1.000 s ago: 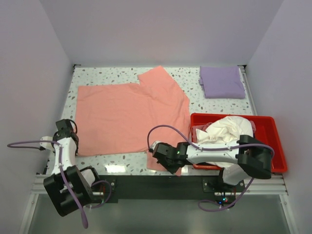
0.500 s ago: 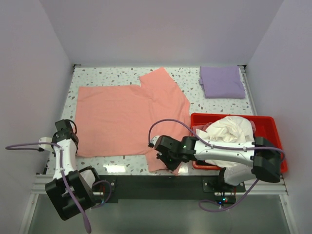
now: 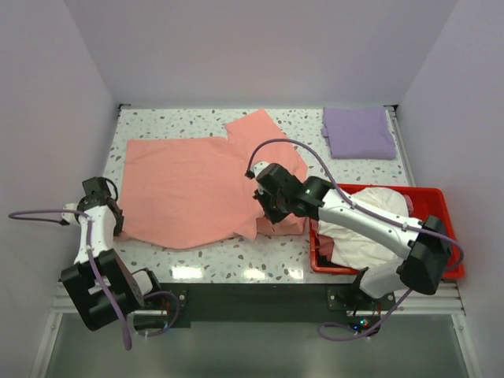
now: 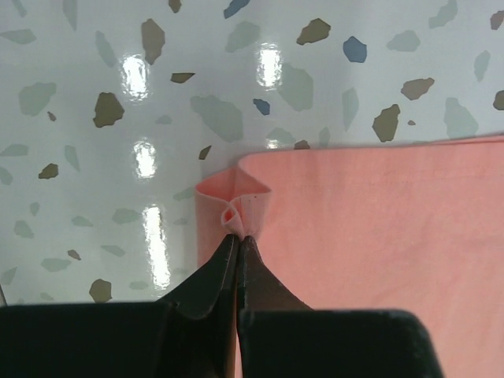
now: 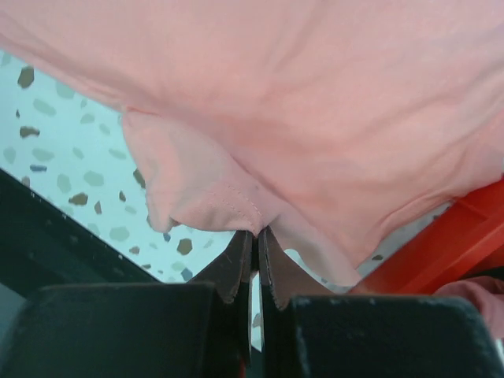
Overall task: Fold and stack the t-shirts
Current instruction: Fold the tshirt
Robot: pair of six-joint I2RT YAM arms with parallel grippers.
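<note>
A salmon-pink t-shirt (image 3: 197,185) lies spread across the speckled table (image 3: 205,256). My left gripper (image 3: 116,223) is shut on its near left corner; the left wrist view shows that corner (image 4: 236,206) pinched into a small fold at my fingertips. My right gripper (image 3: 272,213) is shut on the near right hem (image 5: 236,206), lifted off the table and carried over the shirt, the cloth draping from it. A folded lavender t-shirt (image 3: 359,132) lies at the far right. A crumpled cream-white t-shirt (image 3: 370,216) fills the red bin (image 3: 438,206).
The red bin's corner (image 5: 441,248) shows close beside my right gripper. Grey walls close the table on three sides. A black rail (image 3: 260,295) runs along the near edge by the arm bases.
My right gripper has lifted the near right hem from the table's front edge and carried it away from the bases over the shirt. The left gripper shifted slightly farther with its corner.
</note>
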